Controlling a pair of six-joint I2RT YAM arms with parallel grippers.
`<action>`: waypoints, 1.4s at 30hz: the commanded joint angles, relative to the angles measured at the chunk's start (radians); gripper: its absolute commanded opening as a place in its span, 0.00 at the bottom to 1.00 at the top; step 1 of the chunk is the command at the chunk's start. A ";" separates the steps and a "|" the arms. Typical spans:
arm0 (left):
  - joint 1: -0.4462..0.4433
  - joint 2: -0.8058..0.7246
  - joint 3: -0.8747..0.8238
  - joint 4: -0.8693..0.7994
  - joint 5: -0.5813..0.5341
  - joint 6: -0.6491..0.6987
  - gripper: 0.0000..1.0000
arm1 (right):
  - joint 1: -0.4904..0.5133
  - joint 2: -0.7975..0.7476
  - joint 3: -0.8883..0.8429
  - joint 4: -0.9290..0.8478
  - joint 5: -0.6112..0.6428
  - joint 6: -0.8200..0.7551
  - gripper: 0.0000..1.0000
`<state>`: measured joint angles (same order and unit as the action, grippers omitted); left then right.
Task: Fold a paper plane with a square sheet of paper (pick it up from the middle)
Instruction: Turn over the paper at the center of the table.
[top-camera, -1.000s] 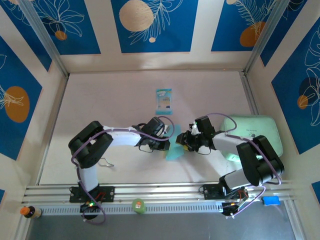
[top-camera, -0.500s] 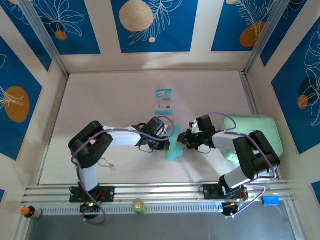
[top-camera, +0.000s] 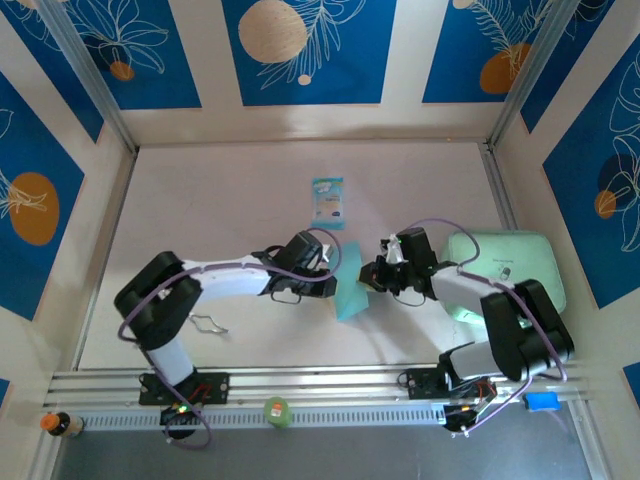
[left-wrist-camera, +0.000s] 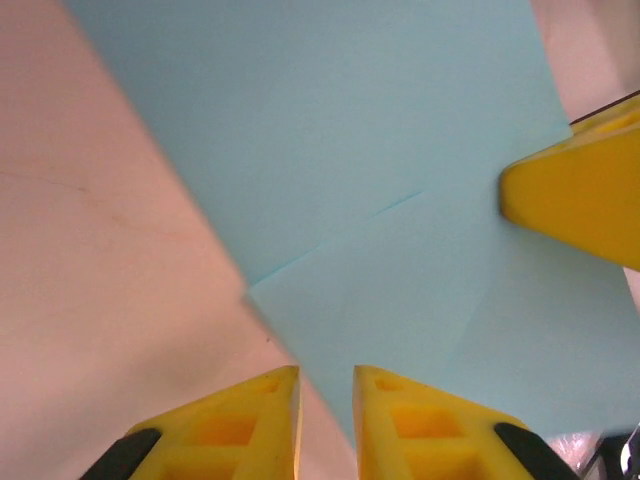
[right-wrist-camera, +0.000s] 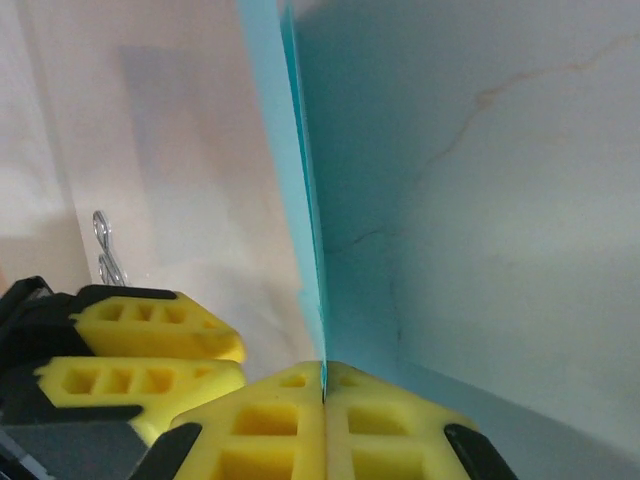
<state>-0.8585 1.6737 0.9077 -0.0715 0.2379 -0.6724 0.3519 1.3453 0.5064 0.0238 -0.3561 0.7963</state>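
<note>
Up close, right end effector (right-wrist-camera: 323, 378) pinches paper (right-wrist-camera: 297, 200).

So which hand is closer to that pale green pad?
Right. The right hand is left of the pad; the left hand is farther left, beyond the blue paper.

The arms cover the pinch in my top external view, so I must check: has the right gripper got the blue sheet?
Observer: Yes; the right wrist view shows the right gripper shut on the sheet, which stands edge-on between its fingers.
Operator: And the left gripper?
Observer: Its wrist view shows the left gripper with a narrow gap, table visible through it.
Operator: Any fold?
Observer: Yes, one folded layer overlaps the sheet there.
</note>
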 joint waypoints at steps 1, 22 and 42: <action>0.007 -0.091 -0.031 -0.024 -0.117 0.023 0.22 | 0.026 -0.096 0.037 -0.135 0.099 -0.073 0.05; 0.027 -0.518 -0.291 0.058 -0.493 0.047 0.41 | 0.305 -0.278 0.264 -0.562 0.690 -0.250 0.04; 0.089 -0.696 -0.318 -0.168 -0.683 -0.019 1.00 | 0.563 0.048 0.501 -0.773 1.119 -0.370 0.02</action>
<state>-0.7864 1.0199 0.6086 -0.1818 -0.4000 -0.6426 0.8944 1.3518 0.9672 -0.6834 0.6636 0.4187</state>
